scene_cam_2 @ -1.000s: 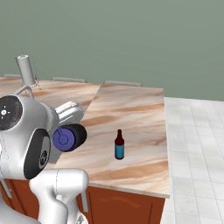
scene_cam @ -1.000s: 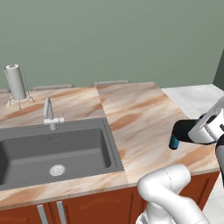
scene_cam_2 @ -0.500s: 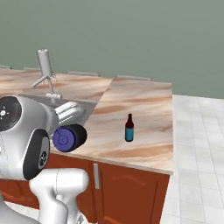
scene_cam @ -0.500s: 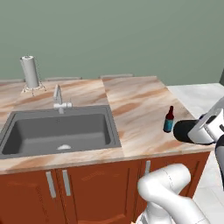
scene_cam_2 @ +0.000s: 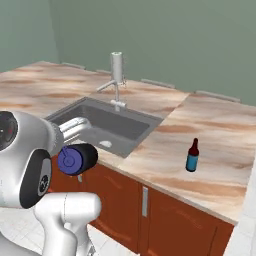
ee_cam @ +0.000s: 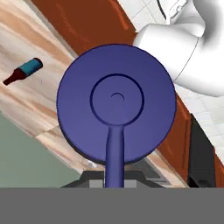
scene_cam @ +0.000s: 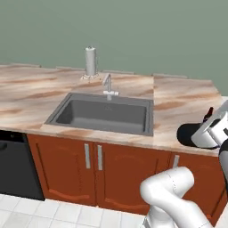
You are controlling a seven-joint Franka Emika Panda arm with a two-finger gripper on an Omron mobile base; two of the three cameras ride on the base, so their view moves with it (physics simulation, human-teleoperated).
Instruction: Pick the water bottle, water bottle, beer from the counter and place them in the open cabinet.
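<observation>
In front of the cupboards, level with the counter's edge, the gripper is clamped on a water bottle, held on its side. The bottle is a stout black cylinder; its dark blue lid is a smooth round disc with a raised ring and a strap running off one edge. Out past the gripper the beer stands upright on the counter, slim, red-brown at neck and cap, with a teal label. The worktop is beige-pink marble veined with brown. Further off sit a grey sink, its tap, and a pale upright roll.
</observation>
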